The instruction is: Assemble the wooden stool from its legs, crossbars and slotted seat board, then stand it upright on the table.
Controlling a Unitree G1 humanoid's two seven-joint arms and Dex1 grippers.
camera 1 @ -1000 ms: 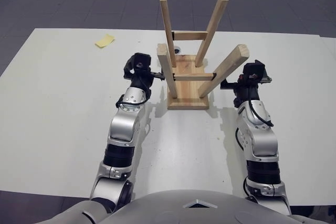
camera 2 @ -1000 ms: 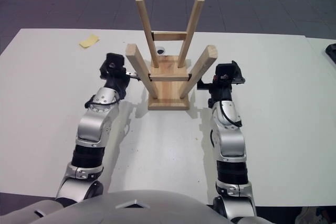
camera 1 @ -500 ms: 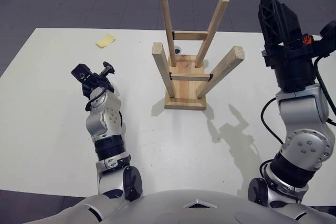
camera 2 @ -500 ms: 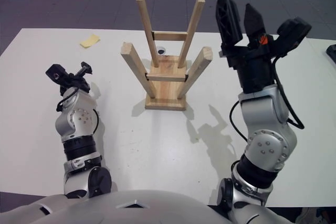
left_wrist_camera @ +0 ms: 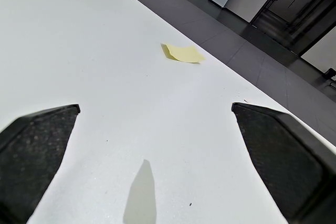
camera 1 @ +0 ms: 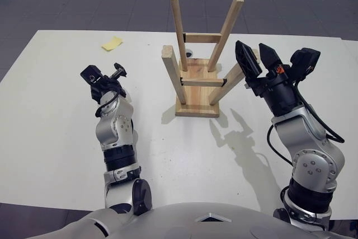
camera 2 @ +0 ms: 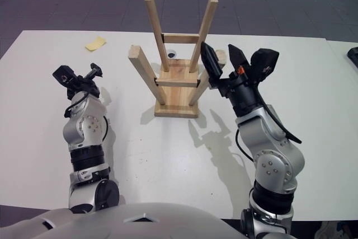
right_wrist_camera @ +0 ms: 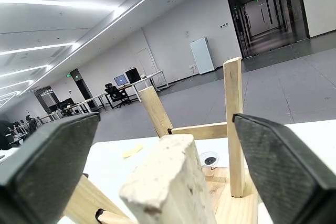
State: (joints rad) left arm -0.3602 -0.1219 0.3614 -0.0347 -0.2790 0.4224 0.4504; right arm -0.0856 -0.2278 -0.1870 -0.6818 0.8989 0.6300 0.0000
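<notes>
We see the upturned stool (camera 1: 198, 90) on the desk (camera 1: 56, 127). Our right pincer (camera 1: 250, 45) is spread about its 3 o'clock leg (right_wrist_camera: 173, 182). Our left pincer (left_wrist_camera: 156, 107) is spread, well apart at 9 o'clock.

Pale raw-wood stool (camera 1: 199, 100) on matt white table (camera 1: 56, 138)

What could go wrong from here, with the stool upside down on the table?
1. The open right gripper sits at the tip of the near right leg, which leans outward; a push there might slide or tip the stool.
2. The left gripper is off to the side, open, bracing nothing, so a one-armed turn-over might drop it.
</notes>
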